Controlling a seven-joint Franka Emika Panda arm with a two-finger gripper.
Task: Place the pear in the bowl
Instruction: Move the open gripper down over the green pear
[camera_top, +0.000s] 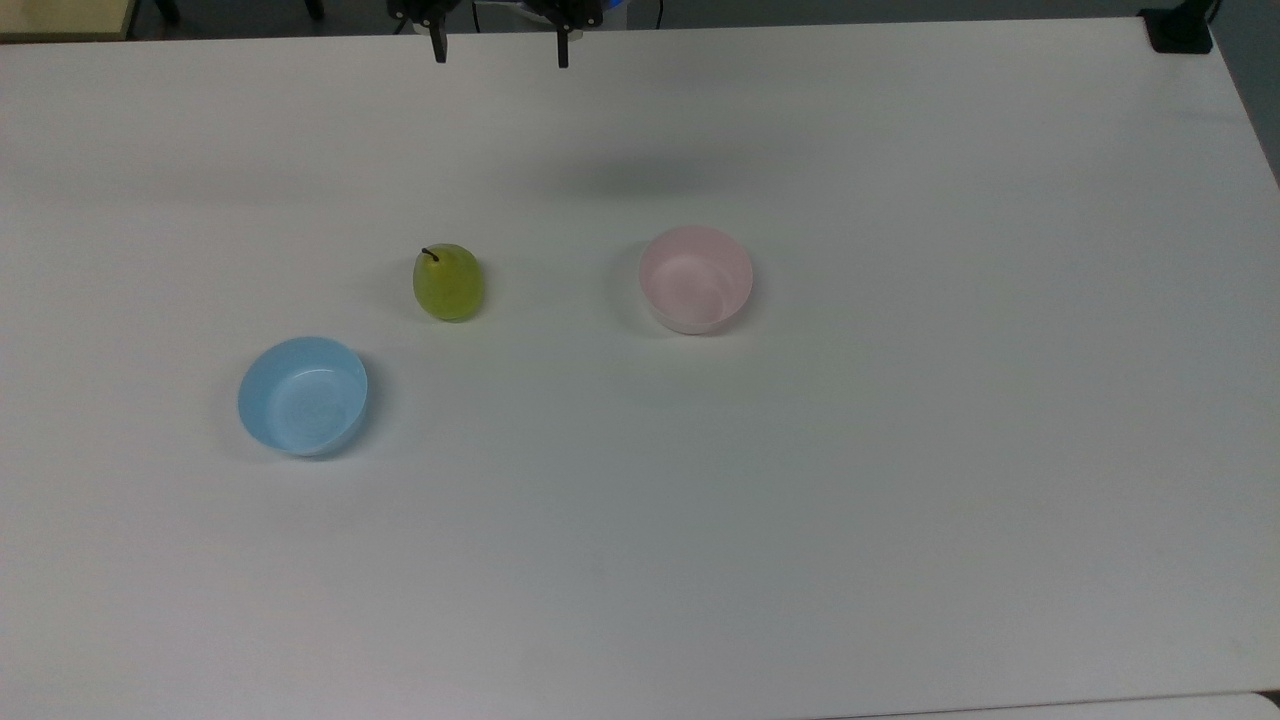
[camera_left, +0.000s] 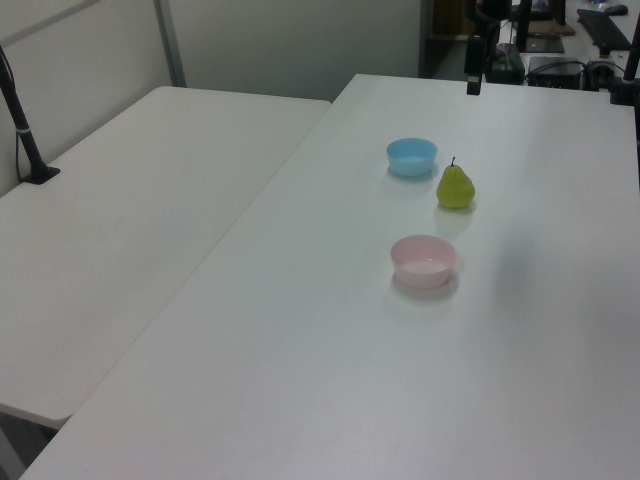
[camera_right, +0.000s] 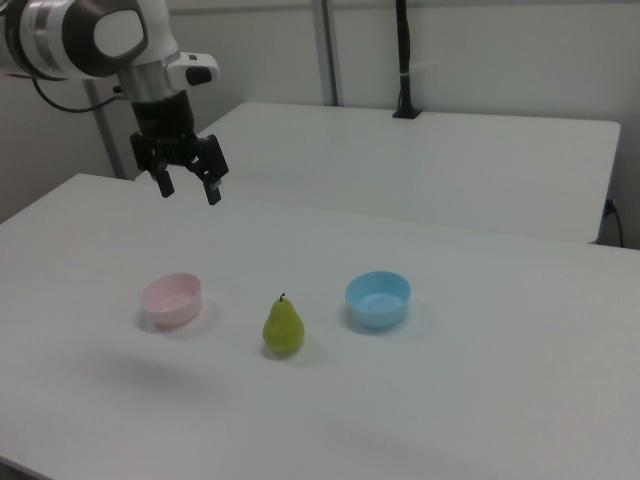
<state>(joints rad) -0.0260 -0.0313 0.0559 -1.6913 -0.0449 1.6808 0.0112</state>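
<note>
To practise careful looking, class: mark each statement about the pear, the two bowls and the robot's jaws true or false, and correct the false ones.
1. The pear stands on the table, between the two bowls. True.
2. The pear lies inside the pink bowl. False: the pink bowl is empty and the pear stands apart from it.
3. The gripper hangs above the table with its jaws open. True.
4. The gripper holds the pear. False: it holds nothing and is well above the pear.
5. The blue bowl is upside down. False: it stands upright, open side up.
</note>
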